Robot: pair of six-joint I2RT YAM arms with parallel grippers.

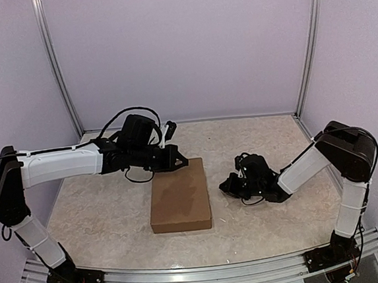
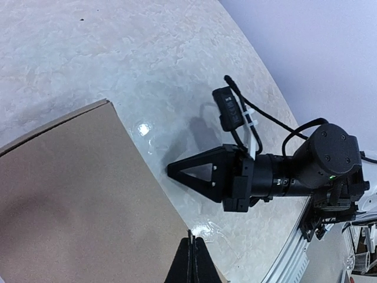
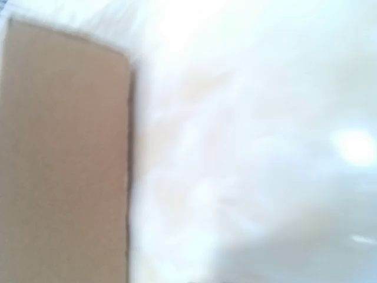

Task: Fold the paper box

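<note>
Shows the box (image 1: 179, 196) flat at mid-counter (image 1: 102, 208), looking closed, long axis running away from the arm bases. Puts the left pincer (image 1: 183, 160), clamped shut on nothing, over the box's far edge; well above, not touching. Places the right pincer (image 1: 224, 186), likewise shut and empty, low beside the box's right side, tips aimed at it across a gap. Favours the left arm, nearer, for any pressing-down.

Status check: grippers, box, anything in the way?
Left gripper shut, high above far edge of paper box. Right gripper shut, right of it, apart. Box closed, flat on table. Nothing blocking.
</note>
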